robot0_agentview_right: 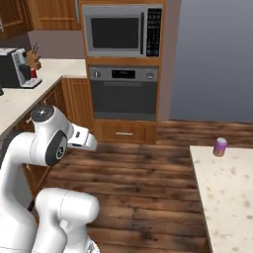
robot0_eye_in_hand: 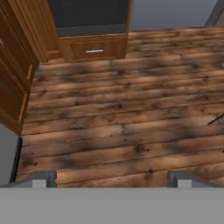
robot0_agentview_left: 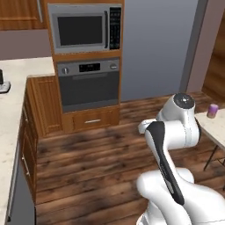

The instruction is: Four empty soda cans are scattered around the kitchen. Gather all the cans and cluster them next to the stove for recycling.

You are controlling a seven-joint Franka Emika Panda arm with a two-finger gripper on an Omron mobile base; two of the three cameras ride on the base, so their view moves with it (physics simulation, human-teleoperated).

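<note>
Standing upright near the far edge of a pale speckled table, the purple soda can sits at about three o'clock of the folded arm. The gripper hangs empty over the wooden floor, its fingers spread wide apart, with the oven drawer at twelve o'clock.

The dark knotty plank wood floor looks matt and rough-grained; the small purple metallic soda can stands on a pale speckled stone-look table, smooth.
</note>
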